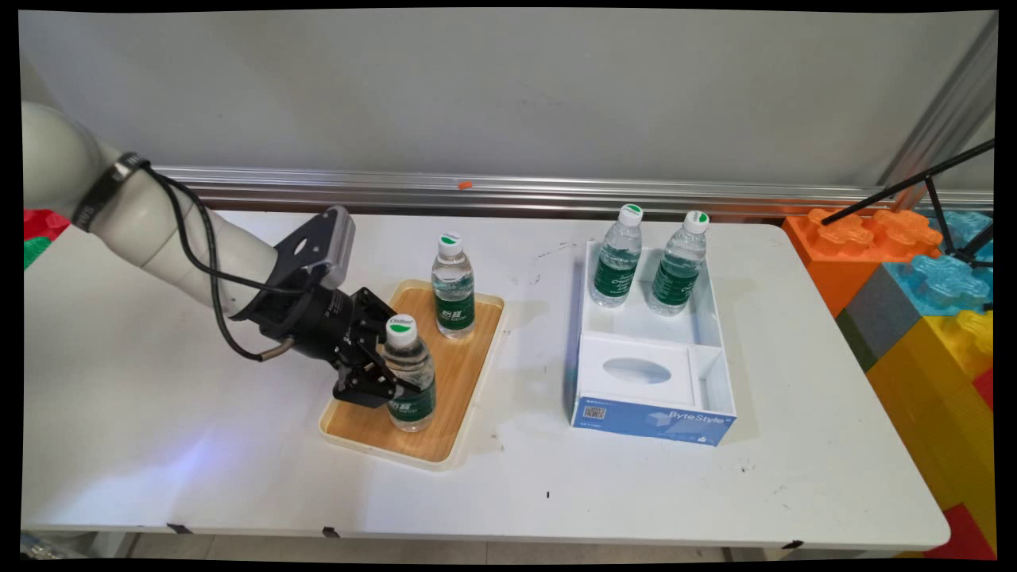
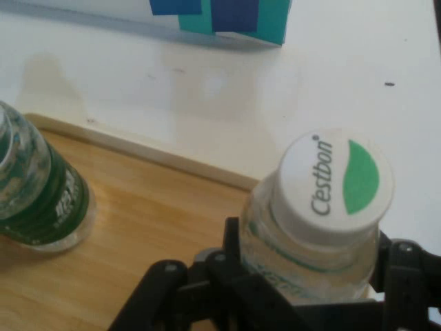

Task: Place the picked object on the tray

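1. The gripper [image 1: 395,380] is clamping its jaws around the near water bottle [image 1: 408,373], which is standing upright on the wooden tray [image 1: 458,373].
2. A second bottle [image 1: 453,286] is standing at the tray's far end.
3. Two more bottles [image 1: 618,257] are sitting in the white box [image 1: 719,373] to the right.
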You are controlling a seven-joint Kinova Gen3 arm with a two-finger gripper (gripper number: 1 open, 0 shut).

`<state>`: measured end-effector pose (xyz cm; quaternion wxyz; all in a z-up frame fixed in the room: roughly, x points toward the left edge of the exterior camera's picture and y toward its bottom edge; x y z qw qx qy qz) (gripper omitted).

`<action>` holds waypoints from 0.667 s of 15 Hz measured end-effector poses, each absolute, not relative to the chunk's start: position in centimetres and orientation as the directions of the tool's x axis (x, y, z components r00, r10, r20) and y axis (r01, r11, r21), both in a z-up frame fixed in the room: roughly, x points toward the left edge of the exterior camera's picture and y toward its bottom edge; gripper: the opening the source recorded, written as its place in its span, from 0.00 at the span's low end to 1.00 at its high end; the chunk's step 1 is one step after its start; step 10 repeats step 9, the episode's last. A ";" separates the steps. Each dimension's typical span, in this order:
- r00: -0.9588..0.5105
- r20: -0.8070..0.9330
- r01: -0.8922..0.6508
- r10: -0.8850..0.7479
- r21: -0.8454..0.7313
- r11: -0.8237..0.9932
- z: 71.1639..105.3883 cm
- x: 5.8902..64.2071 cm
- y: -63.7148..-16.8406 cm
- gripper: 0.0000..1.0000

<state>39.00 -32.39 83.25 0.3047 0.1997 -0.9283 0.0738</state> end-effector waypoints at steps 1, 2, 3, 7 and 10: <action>-0.739 0.596 -0.406 -0.313 -0.024 0.914 82.8 39.2 -32.5 0.00; -0.743 0.597 -0.398 -0.303 -0.029 0.917 82.5 39.3 -32.6 0.00; -0.747 0.597 -0.388 -0.292 -0.035 0.921 82.2 39.4 -32.7 0.00; -0.753 0.602 -0.360 -0.266 -0.039 0.932 81.2 39.8 -32.8 1.00; -0.754 0.604 -0.351 -0.258 -0.039 0.936 80.9 39.9 -32.9 1.00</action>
